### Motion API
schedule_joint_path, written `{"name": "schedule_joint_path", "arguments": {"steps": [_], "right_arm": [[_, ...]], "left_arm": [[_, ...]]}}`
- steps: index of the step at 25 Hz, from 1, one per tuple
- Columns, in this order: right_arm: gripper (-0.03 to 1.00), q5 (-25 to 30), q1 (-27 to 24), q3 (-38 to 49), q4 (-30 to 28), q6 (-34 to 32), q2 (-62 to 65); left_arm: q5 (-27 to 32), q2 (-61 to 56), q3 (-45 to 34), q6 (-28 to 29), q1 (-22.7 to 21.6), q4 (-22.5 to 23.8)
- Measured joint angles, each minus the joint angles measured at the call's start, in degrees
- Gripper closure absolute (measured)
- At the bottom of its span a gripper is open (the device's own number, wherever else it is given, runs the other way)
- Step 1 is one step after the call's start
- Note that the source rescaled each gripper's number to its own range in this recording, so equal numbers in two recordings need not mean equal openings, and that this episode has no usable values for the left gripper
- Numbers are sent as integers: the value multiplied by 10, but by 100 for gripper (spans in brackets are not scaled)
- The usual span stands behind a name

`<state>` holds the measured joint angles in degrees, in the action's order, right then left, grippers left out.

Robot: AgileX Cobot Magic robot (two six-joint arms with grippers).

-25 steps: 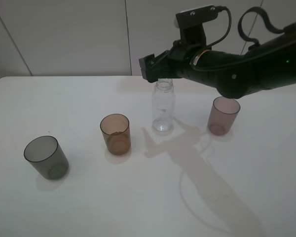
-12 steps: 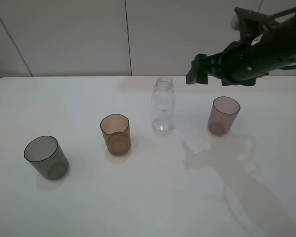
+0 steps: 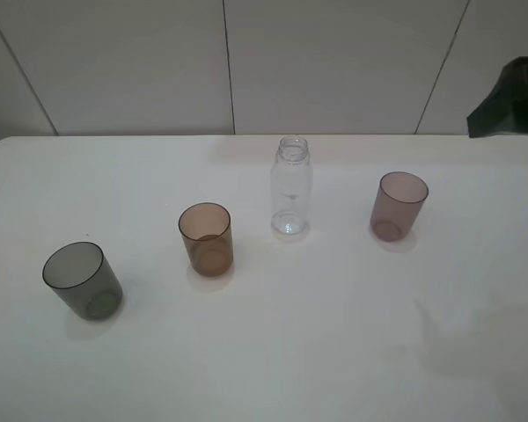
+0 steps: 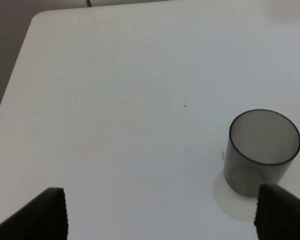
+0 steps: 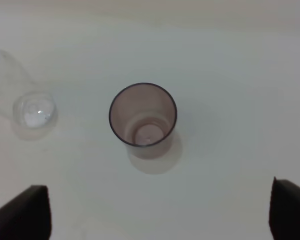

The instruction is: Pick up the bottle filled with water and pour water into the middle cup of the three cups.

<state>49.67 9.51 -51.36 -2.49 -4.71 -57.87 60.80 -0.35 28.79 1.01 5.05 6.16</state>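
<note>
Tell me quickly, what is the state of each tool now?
Left tool: open, holding nothing; grey cup stands ahead of it.
Right tool: open, holding nothing; pink cup stands below it.

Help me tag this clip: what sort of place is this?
Probably a lab test bench: a bare white table, plain panelled wall, and only the three cups and a bottle staged.

A plain white worktop [image 3: 273,352] fills most of the scene, smooth and matte, with a rounded corner at its far left. Behind it stands a pale panelled wall [image 3: 114,61] crossed by thin dark seams.
</note>
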Motion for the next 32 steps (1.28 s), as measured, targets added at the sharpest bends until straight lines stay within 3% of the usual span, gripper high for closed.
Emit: {"name": "schedule_joint_path", "arguments": {"steps": [8, 13, 23, 32], "right_arm": [[14, 29, -1, 0, -5, 0, 180], [14, 78, -1, 6, -6, 0, 270], [14, 97, -1, 146, -7, 2, 470], [14, 105, -2, 212, -7, 3, 521]], "left_arm": [[0, 0, 0, 0, 0, 0], [0, 0, 0, 0, 0, 0], [0, 0, 0, 0, 0, 0], [0, 0, 0, 0, 0, 0]]}}
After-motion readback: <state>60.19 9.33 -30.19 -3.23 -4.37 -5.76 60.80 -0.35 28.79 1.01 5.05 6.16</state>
